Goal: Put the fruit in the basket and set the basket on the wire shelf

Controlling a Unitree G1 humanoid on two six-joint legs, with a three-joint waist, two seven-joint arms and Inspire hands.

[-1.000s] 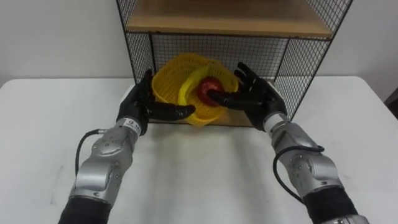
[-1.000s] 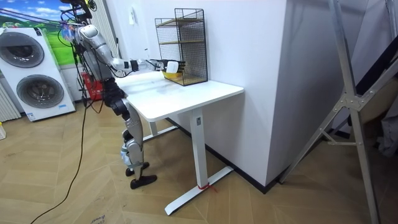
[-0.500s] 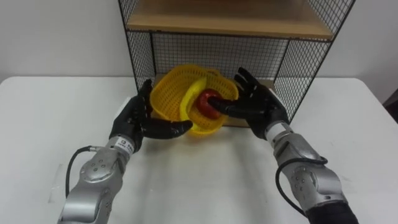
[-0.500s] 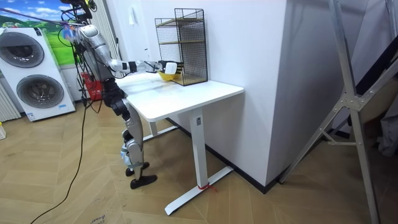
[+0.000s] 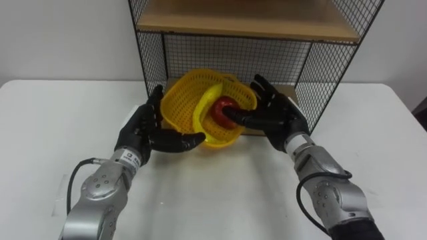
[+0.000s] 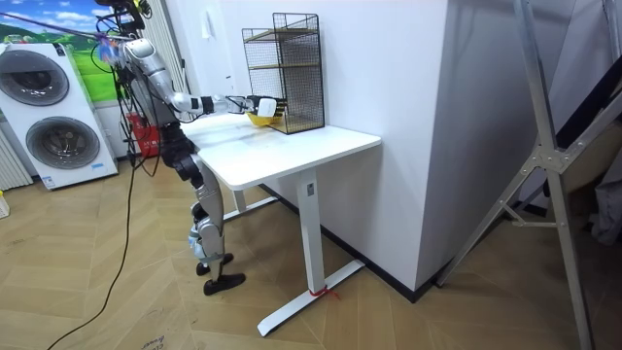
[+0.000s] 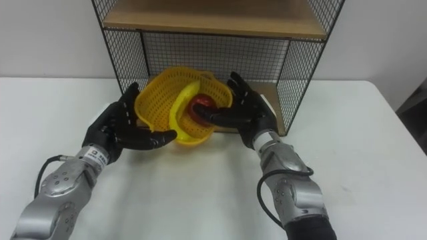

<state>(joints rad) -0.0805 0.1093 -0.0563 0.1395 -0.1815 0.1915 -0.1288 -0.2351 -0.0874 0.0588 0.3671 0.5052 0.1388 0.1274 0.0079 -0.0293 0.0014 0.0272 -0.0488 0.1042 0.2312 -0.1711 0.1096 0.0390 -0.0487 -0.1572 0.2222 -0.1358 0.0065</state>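
My left robot hand (image 5: 142, 131) and right robot hand (image 5: 276, 114) have fingers spread straight, flanking the yellow woven plastic basket (image 5: 181, 100). It sits tilted between my palms, its opening facing me, at the front of the lowest level of the black wire shelf with wooden boards (image 5: 313, 70). Inside it lie a red apple (image 5: 224, 107) and a curved yellow banana (image 5: 202, 110). My right thumb lies just beside the apple. The shelf stands on the white bench (image 5: 220, 190).
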